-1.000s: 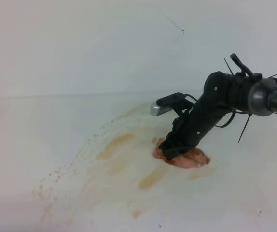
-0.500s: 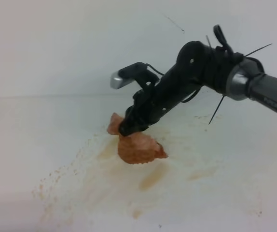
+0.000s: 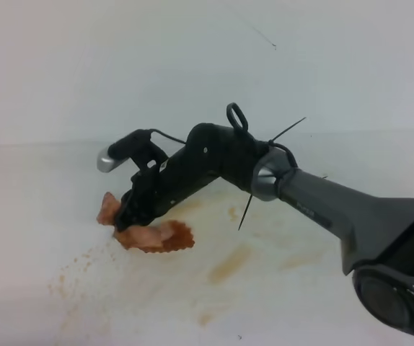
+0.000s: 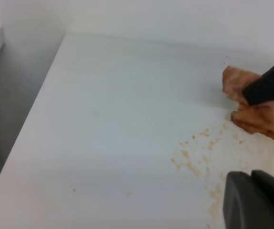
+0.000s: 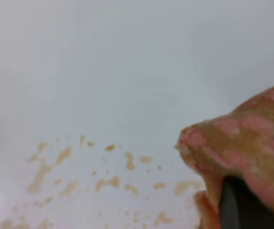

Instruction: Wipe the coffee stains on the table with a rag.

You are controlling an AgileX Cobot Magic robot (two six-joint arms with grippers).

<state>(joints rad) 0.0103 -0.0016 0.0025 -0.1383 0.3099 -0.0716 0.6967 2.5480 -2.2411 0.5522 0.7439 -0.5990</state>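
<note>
Jaws of black right gripper (image 3: 129,216): clamped on small pinkish-orange zigzag-edged cloth rag (image 3: 156,236), bunched and pressed to large plain white table (image 3: 34,216), presumably to drag across tan-brown coffee stains (image 3: 228,265).
Rag position: left part of table, at upper edge of speckles, smears well to its right.
Exterior high view only: whole reaching arm, full stain spread.
Right wrist view only: soaked brown cloth close up.
Left wrist view: dark edge of left gripper (image 4: 256,200), jaw state impossible to tell.
</note>
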